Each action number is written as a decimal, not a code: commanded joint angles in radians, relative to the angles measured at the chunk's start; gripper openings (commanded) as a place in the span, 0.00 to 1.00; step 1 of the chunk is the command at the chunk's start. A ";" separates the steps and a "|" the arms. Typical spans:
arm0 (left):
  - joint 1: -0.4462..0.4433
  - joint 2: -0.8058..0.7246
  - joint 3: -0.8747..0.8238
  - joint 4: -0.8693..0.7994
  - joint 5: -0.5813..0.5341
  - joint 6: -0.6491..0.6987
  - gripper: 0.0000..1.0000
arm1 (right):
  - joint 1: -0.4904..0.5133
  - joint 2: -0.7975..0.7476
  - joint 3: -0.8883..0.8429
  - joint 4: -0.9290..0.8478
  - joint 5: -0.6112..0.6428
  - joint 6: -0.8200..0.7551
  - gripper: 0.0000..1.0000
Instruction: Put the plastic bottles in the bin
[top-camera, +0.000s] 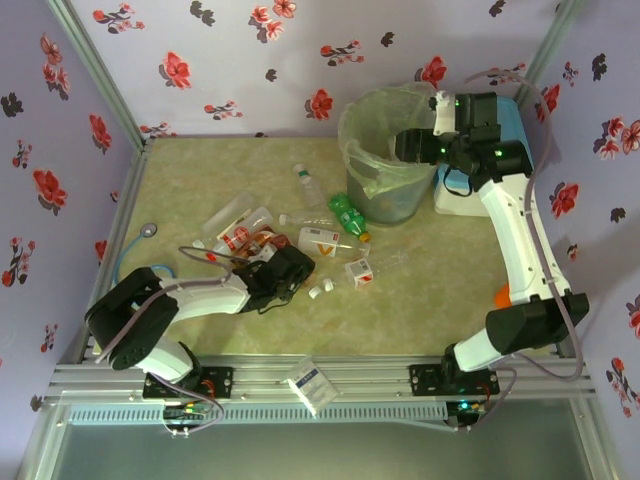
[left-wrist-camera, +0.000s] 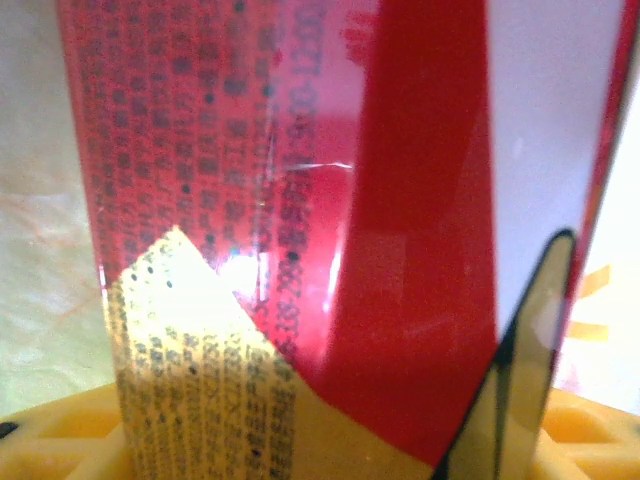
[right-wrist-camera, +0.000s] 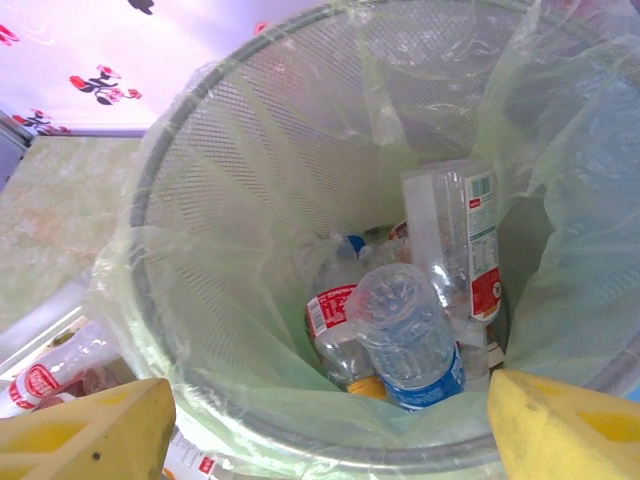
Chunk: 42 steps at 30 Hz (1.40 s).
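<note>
The loose bottles (top-camera: 300, 238) lay in a heap on the bench (top-camera: 440, 290), from about the centre out toward 9 o'clock in the overhead view. They were mostly clear with red and white labels, all on their sides. A green bottle (top-camera: 348, 212) with a yellow cap lay at the heap's 2 o'clock edge, just beside the foot of the bin (top-camera: 372, 115). Two white caps (top-camera: 320, 290) showed at the heap's 6 o'clock side.

The bin stood at 1 o'clock on the bench, its pale green bag folded over the rim. Looking down through the right wrist camera, I saw several bottles already at the bottom of the bin (right-wrist-camera: 230, 200). Among them were a clear one with a blue label (right-wrist-camera: 412, 345) and a red-labelled one (right-wrist-camera: 335, 320).

The left jaws were down in the heap at its 8 o'clock side. In the left wrist camera a red-labelled bottle (left-wrist-camera: 350, 250) sat between the yellow fingertips (left-wrist-camera: 60, 435), reaching from one to the other. I could not tell whether they were pressing on it.

The right jaws hung over the bin's mouth at its 3 o'clock side. They were spread wide, with the yellow fingertips (right-wrist-camera: 90, 430) far apart and nothing between them.

A white box with a blue lid (top-camera: 455, 195) stood just beside the bin at 3 o'clock.
</note>
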<state>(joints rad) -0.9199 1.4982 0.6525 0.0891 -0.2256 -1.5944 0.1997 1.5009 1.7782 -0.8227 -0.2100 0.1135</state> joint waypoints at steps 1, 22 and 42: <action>-0.015 -0.081 0.049 -0.014 -0.033 0.111 0.57 | 0.033 -0.059 0.003 0.018 -0.014 0.026 0.82; 0.270 -0.375 0.173 -0.043 0.468 0.978 0.38 | 0.382 -0.008 -0.097 0.098 -0.256 0.145 0.83; 0.294 -0.353 0.069 0.290 0.639 0.799 0.37 | 0.459 0.201 -0.087 0.247 -0.420 0.186 0.98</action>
<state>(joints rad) -0.6437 1.1465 0.7357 0.2379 0.3492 -0.7307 0.6647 1.6890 1.6943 -0.6060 -0.5816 0.2897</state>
